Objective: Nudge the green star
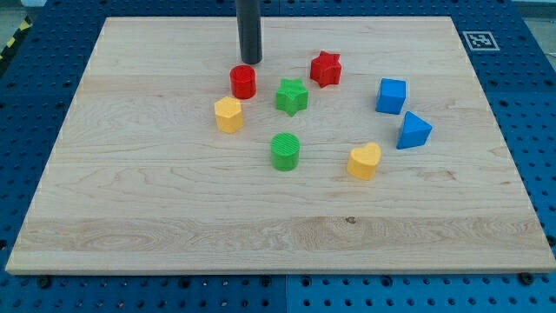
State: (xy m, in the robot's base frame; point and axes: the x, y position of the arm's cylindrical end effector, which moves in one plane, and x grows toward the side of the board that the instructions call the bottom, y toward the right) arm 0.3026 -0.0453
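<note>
The green star (292, 96) lies on the wooden board (156, 200), a little above the middle. My tip (250, 62) stands at the view's top, up and to the left of the star and clear of it. It is just above the red cylinder (243, 81), which lies between it and the star's left side. The red star (326, 69) sits up and to the right of the green star.
A yellow hexagonal block (228, 114) lies below the red cylinder. A green cylinder (285, 150) lies below the green star. A yellow heart (365, 161), a blue cube (391, 96) and a blue triangular block (413, 130) lie to the right.
</note>
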